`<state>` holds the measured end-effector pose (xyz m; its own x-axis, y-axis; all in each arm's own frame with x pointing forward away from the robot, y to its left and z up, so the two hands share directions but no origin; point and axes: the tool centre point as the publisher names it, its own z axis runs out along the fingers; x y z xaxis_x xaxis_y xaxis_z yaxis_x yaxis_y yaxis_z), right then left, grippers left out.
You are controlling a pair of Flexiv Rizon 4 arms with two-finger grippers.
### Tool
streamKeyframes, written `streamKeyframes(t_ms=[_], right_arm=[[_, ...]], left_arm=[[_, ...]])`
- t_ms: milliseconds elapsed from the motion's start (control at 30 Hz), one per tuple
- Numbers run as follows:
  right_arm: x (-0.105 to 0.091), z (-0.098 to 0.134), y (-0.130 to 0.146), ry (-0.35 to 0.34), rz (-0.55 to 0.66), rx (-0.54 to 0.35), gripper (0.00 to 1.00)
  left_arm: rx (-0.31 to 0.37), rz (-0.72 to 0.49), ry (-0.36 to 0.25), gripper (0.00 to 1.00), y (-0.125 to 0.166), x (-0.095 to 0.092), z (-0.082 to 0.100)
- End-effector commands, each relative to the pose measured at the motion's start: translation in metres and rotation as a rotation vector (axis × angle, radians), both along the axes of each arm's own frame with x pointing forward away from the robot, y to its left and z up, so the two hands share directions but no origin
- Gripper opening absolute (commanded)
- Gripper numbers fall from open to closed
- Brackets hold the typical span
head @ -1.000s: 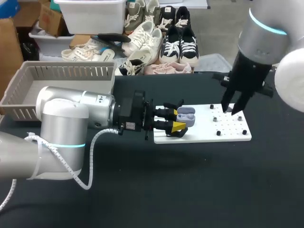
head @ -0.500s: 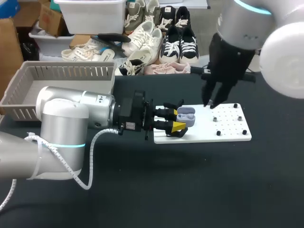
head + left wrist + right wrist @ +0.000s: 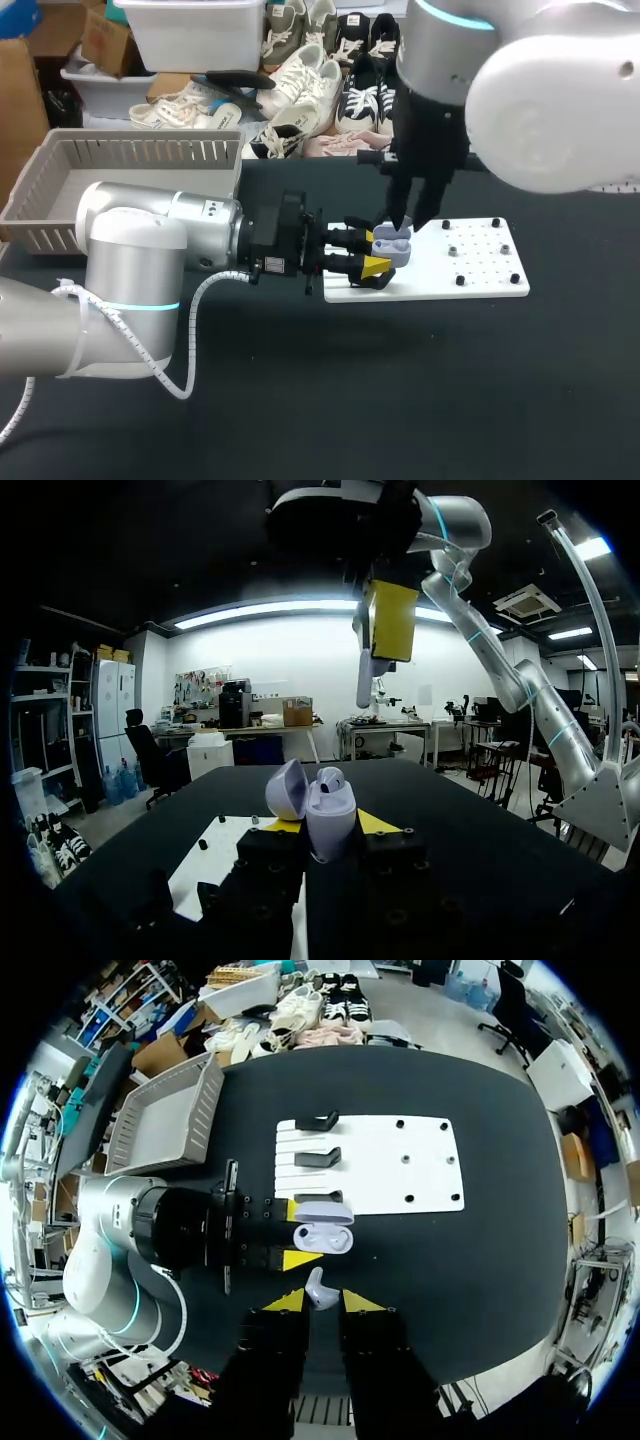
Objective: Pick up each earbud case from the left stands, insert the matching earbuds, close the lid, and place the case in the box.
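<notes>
My left gripper (image 3: 368,254) lies level over the white board's (image 3: 470,280) left end, shut on an open lavender earbud case (image 3: 392,245). In the left wrist view the case (image 3: 330,815) stands between the yellow tips with its lid (image 3: 287,788) swung back and one earbud (image 3: 333,776) seated inside. My right gripper (image 3: 405,224) hangs straight above the case, shut on a lavender earbud (image 3: 318,1290). From the right wrist view the open case (image 3: 322,1232) lies directly under that earbud, with a gap between them.
A grey slatted basket (image 3: 60,195) stands at the table's back left. Three empty black stands (image 3: 318,1122) (image 3: 318,1157) sit on the board's left side, and several small black pegs (image 3: 459,280) dot its right half.
My right arm has swung left from the board's right half to a spot above the case, carrying the earbud. The left arm and the case have not moved.
</notes>
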<state>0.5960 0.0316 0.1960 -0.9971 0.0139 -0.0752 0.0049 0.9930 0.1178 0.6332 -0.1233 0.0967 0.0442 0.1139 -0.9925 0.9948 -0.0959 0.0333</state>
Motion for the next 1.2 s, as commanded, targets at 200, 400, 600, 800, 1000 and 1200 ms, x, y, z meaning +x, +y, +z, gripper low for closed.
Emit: streamKeyframes(t_ms=[200,400,600,800,1000,1200], right_arm=[[0.0094,-0.0011,0.0075,0.017,-0.003,0.006,0.0],[0.0104,-0.002,0.0047,0.02,-0.012,0.008,0.0],[0.0104,-0.002,0.0047,0.02,-0.012,0.008,0.0],[0.0104,-0.002,0.0047,0.02,-0.012,0.008,0.0],[0.0108,-0.0004,0.0059,0.013,-0.005,0.011,0.0],[0.0112,-0.0022,0.012,0.015,0.027,0.001,0.0]], left_arm=[[-0.002,0.001,-0.001,0.0,-0.0002,0.0001,-0.0008],[-0.002,0.001,-0.001,0.0,-0.0002,0.0001,-0.0008],[-0.002,0.001,-0.001,0.0,-0.0002,0.0001,-0.0008],[-0.002,0.001,-0.001,0.0,-0.0002,0.0001,-0.0008],[-0.002,0.001,-0.001,0.0,-0.0002,0.0001,-0.0008],[-0.002,0.001,-0.001,0.0,-0.0002,0.0001,-0.0008]])
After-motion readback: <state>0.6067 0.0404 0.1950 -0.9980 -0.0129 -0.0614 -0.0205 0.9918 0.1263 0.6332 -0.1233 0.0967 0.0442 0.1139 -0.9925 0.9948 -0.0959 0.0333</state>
